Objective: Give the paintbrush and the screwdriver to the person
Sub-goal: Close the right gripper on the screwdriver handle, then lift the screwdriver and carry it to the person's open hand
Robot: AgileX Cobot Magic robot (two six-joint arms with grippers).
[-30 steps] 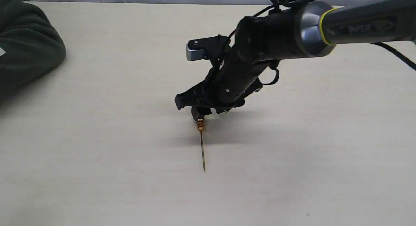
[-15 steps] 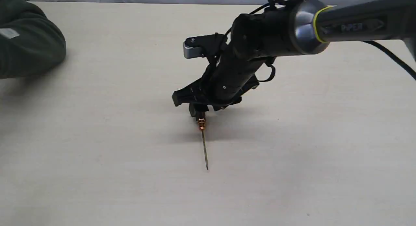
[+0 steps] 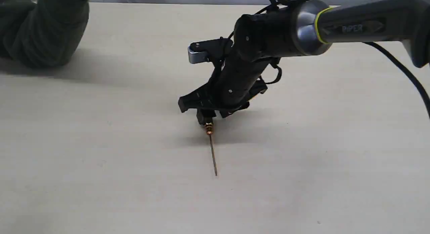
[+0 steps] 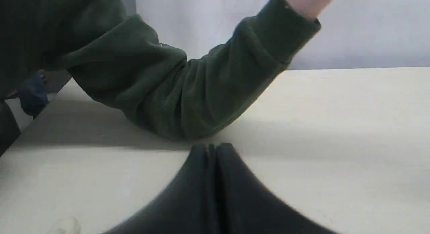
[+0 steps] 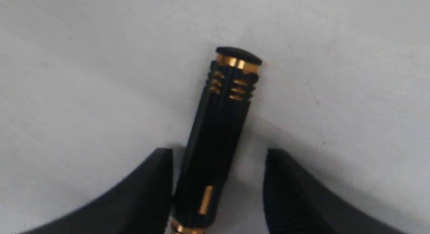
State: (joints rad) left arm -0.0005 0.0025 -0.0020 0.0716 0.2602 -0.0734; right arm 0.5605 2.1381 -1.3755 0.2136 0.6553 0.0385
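person (image 3: 50, 32): sleeved forearm, flat a second earlier, stood propped on its elbow, well left of the right gripper | left gripper (image 4: 211, 150): fingers pressed together, empty, the elbow just beyond them | right gripper (image 3: 205, 117): jaws apart, straddling the screwdriver (image 3: 212, 153) handle; shaft pointing away from the gripper, tip drifted slightly right on the table (image 3: 100, 160)

The screwdriver (image 3: 212, 150) lies near the middle of the desk (image 3: 100, 166), its shaft toward the near edge and its handle toward the far edge. The right gripper (image 3: 204, 119) stands over the handle, a finger on each side; one seems to touch it, the other is apart. The person (image 3: 50, 32) rests an elbow at the far left corner, with the left gripper (image 4: 212, 150) near it.
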